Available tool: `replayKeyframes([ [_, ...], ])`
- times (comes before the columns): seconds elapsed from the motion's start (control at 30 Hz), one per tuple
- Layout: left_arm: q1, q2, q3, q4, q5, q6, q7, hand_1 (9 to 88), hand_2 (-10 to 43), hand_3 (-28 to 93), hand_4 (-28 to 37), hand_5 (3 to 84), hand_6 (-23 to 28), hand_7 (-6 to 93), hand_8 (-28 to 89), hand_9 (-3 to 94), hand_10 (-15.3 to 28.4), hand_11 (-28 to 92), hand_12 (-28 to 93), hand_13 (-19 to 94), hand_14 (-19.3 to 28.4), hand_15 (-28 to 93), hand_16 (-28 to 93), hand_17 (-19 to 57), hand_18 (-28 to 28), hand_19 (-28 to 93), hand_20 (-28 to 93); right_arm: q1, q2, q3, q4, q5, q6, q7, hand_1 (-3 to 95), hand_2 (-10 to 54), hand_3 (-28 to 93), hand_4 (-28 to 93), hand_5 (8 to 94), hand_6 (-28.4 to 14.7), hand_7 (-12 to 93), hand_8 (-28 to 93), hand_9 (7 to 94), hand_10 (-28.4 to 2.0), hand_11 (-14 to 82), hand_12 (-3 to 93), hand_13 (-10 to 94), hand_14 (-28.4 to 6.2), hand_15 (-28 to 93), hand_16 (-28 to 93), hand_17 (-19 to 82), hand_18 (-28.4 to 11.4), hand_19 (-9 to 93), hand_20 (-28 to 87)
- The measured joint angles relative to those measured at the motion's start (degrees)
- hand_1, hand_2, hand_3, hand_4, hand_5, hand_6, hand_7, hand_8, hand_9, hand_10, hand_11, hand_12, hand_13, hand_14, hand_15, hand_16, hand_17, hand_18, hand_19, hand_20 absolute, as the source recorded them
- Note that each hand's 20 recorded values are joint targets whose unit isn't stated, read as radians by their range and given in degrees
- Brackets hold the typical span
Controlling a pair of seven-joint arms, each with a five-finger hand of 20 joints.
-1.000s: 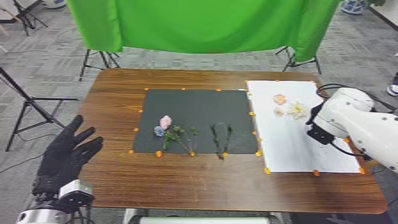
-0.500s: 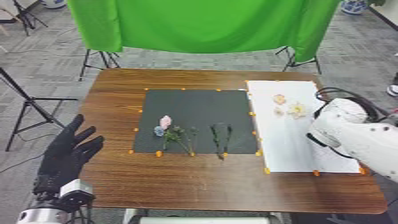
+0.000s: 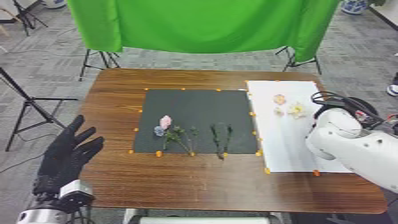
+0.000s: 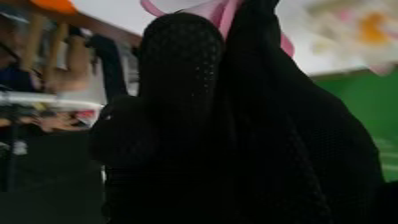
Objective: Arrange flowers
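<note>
Leave the left robot hand (image 3: 67, 152) at the bench's (image 3: 160, 185) left side; it is empty, with fingers spread wide. On the dark mat (image 3: 191, 105), note the pink bud (image 3: 165, 121) just beside the blue flower (image 3: 160, 131), with the leafy sprigs (image 3: 187, 141) to their right and two bare stems (image 3: 221, 136) farther right, ends past the near edge. Treat this group as the layout to build on. On the white sheet (image 3: 284, 145) lie the peach flower (image 3: 279, 99), the pale flower (image 3: 279, 111) and the cream flower (image 3: 297, 109). At the right, the right robot hand (image 4: 182, 65) is narrow, apparently pinching the pink flower (image 4: 213, 11) at its fingertips. Confirm the grip before you lift. Use light pressure; soft petals are likely to crease. Raise straight up first, since a sideways move could brush the cream flower, then carry toward the mat.
</note>
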Motion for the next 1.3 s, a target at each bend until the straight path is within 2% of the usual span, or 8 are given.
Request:
replayKeyframes([
  [0.2,1.01,-0.32,-1.08,-0.29,-0.02,0.14,-0.02,30.3,7.3,63,-19.7,30.0,6.7,7.6,-7,25.3,18.2,23,12,20,27.9,57,-12,-6.0,28.4,58,-7,1.28,0.29,2.15,-6.49,-3.55,0.25,-2.02,62.6,-9.5,72,-28,79.8,-0.9,22,8,91.6,-7.8,5.2,29.5,90,-4.2,51,17,62,-11.8,93,23],
  [0.37,2.17,0.64,-1.25,-0.69,-1.03,0.66,1.02,30.2,7.3,63,-19.6,30.0,6.8,7.6,-7,25.3,18.2,23,12,20,27.8,57,-13,-6.0,28.4,58,-7,2.79,-0.85,4.61,-11.97,-4.58,-0.36,-6.59,62.6,-9.5,72,-28,80.4,-1.0,21,8,91.8,-8.0,5.2,29.5,90,-4.2,51,17,62,-11.9,93,24],
  [0.63,2.88,0.72,-2.05,-1.11,-1.10,0.97,0.84,30.2,7.3,63,-19.5,30.0,6.8,7.5,-7,25.4,18.3,23,12,20,27.8,57,-12,-6.0,28.4,58,-8,5.50,-8.93,4.43,-15.50,-4.66,-5.02,-10.18,62.6,-9.5,73,-28,80.6,-1.1,21,9,91.9,-8.1,5.1,29.6,90,-4.1,51,18,62,-12.1,93,24],
  [0.73,2.93,0.19,-2.41,-1.22,-0.73,0.96,0.16,30.3,7.3,63,-19.5,30.0,6.8,7.6,-7,25.3,18.2,23,11,20,27.8,57,-12,-6.0,28.4,58,-8,6.26,-13.11,2.63,-15.59,-4.78,-5.73,-10.95,62.6,-9.5,73,-28,80.7,-1.1,20,9,92.0,-8.0,5.1,29.6,90,-4.1,51,18,62,-12.1,93,25],
  [0.9,2.89,-1.71,-3.10,-1.31,0.58,0.86,-1.78,30.3,7.2,63,-19.6,30.0,6.8,7.6,-7,25.2,18.2,23,12,20,27.9,57,-12,-5.9,28.4,58,-8,8.13,-19.98,-3.00,-14.69,-5.27,-5.81,-11.39,62.2,-9.5,73,-28,80.8,-0.9,20,9,92.0,-7.9,5.1,29.7,90,-4.0,51,18,62,-12.1,93,25],
  [1.07,2.77,-2.80,-3.41,-1.32,1.66,0.71,-3.20,30.3,7.1,63,-19.6,30.0,6.8,7.6,-7,25.3,18.2,23,12,20,27.9,57,-12,-6.0,28.4,58,-8,8.47,-25.77,-6.92,-12.89,-6.46,-5.80,-11.39,62.2,-9.5,73,-28,80.8,-0.9,20,9,92.2,-7.8,5.2,29.7,90,-4.0,51,18,62,-12.1,93,25],
  [1.3,2.69,-3.08,-3.43,-1.32,1.75,0.62,-3.45,30.3,7.2,63,-19.6,30.0,6.8,7.5,-7,25.4,18.2,23,12,20,27.9,57,-12,-6.0,28.4,58,-8,8.52,-30.49,-10.70,-11.63,-7.89,-5.88,-11.53,62.0,-9.5,73,-28,80.6,-0.8,21,9,92.2,-7.7,5.2,29.8,90,-4.0,51,18,62,-12.2,93,25],
])
